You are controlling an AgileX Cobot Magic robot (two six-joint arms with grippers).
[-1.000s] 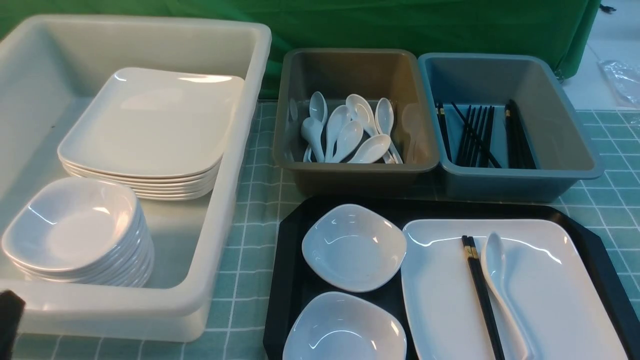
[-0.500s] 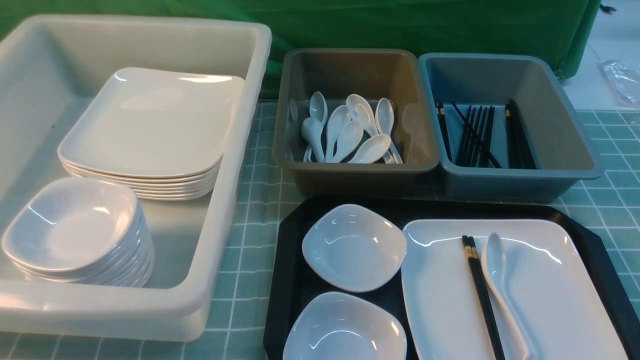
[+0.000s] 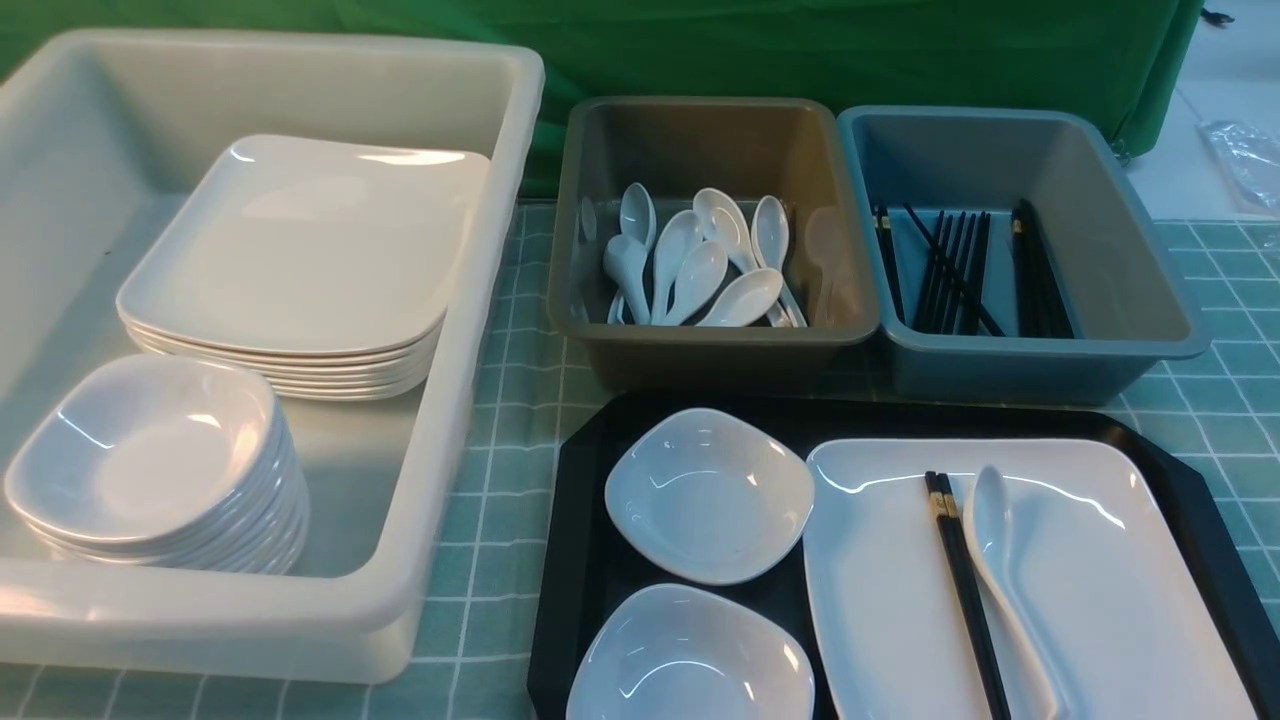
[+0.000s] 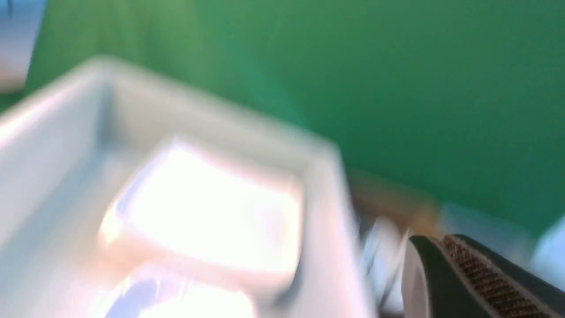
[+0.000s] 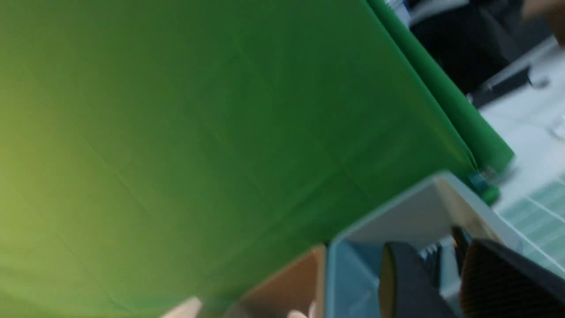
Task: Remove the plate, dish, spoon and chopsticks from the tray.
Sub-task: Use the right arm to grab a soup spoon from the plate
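The black tray [image 3: 585, 560] sits at the front right of the table. On it lies the large white plate [image 3: 1100, 620], with the black chopsticks [image 3: 962, 580] and the white spoon [image 3: 1000, 560] side by side on top. Two small white dishes [image 3: 708, 495] [image 3: 688, 655] stand on the tray to the plate's left. Neither arm shows in the front view. In the blurred left wrist view my left gripper [image 4: 435, 240] is shut and empty, beside the white tub [image 4: 318, 168]. My right gripper [image 5: 437, 260] is open with nothing between its fingers, in front of the blue bin [image 5: 353, 274].
A white tub [image 3: 480, 330] at the left holds a stack of plates [image 3: 300, 250] and a stack of bowls [image 3: 150, 460]. Behind the tray stand a grey bin [image 3: 700, 345] with several spoons and a blue bin [image 3: 1040, 365] with several chopsticks. A green curtain hangs behind.
A dark piece of my left arm at the front view's lower left corner a second ago has dropped out of that view. Nothing on the table has moved.
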